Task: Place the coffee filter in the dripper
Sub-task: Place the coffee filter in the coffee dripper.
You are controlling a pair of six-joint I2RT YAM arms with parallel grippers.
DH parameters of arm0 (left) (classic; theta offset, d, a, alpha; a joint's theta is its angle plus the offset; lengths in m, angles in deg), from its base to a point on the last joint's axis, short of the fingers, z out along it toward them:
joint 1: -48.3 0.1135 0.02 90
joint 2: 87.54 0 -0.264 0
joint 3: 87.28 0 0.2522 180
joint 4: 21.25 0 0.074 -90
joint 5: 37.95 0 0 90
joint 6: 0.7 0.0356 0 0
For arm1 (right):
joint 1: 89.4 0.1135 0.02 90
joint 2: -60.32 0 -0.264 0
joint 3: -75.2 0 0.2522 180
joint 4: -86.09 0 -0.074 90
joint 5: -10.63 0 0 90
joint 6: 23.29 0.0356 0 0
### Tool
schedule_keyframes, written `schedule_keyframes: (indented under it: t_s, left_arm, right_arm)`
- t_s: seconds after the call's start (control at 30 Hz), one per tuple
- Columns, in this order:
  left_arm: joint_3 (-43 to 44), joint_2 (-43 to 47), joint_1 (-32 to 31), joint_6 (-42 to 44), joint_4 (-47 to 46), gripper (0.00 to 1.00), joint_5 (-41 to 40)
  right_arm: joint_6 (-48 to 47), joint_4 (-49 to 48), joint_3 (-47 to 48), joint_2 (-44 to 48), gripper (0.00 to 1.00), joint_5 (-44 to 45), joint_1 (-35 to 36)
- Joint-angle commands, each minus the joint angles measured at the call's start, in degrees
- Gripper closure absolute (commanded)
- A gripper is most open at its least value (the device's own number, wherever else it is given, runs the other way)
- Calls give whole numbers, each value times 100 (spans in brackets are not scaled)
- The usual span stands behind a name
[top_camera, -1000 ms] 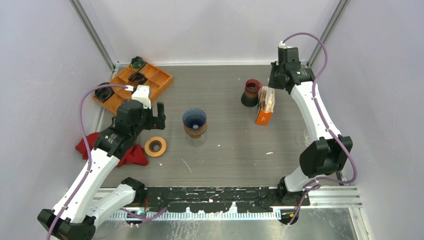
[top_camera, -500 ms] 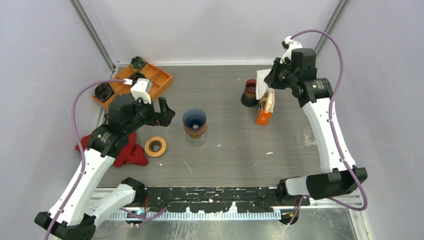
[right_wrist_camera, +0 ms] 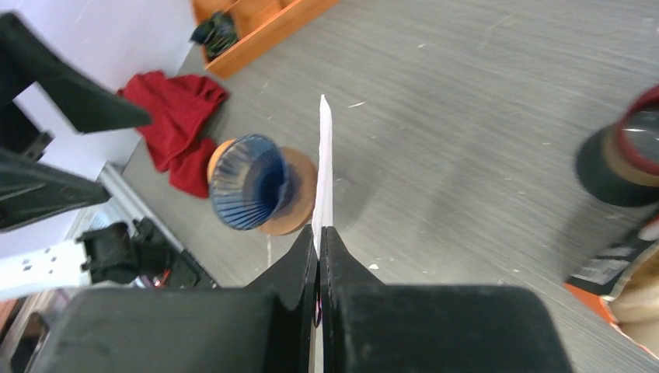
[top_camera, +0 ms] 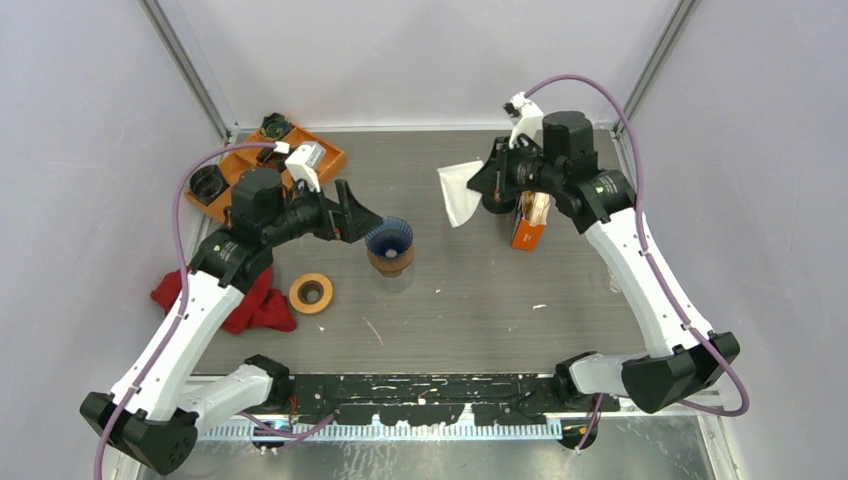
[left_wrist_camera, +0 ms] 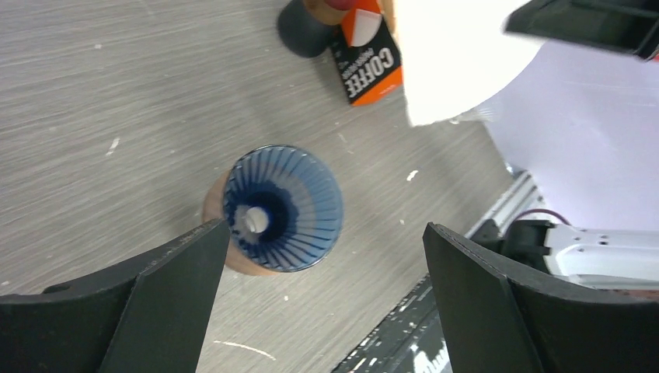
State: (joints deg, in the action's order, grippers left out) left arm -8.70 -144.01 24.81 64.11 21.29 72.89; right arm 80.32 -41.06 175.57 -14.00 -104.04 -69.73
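Up above the tabletop [top_camera: 480, 290], the right jaws pinch a white paper coffee filter [top_camera: 458, 192] tight and hold it in the air, off to the right of the blue ribbed dripper [top_camera: 389, 243]. That dripper stands upright on its brown base, and you can see down to the hole at its bottom. The left jaws are wide open, near the dripper's left side. An orange box marked COFFEE [top_camera: 526, 232] stands by the right arm

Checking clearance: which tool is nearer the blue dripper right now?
Left. The left tool, open, sits right beside the dripper, straddling it in the wrist view. The right tool, shut on the coffee filter, is farther off, near the orange box.
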Motion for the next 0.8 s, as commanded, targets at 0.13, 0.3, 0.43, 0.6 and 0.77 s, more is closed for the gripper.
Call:
schedule_keyframes:
  t_s: [0.13, 0.3, 0.43, 0.6, 0.77]
  left_arm:
    - [267, -287, 33, -595, -1043, 1, 887]
    - [460, -483, 37, -674, -972, 1, 977]
    - [526, -615, 30, -643, -1045, 0, 1114]
    - [774, -846, 33, -108, -853, 2, 1336]
    - [1154, -1106, 37, 718, -544, 7, 1893]
  right_arm:
    - [32, -704, -171, 216, 99, -734, 434]
    - [-124, -783, -166, 229, 99, -737, 600]
    - [-245, -835, -139, 171, 99, -949, 741]
    - [-609, -814, -105, 90, 99, -1280, 919]
    - [-960, -649, 0, -40, 99, -1546, 1034]
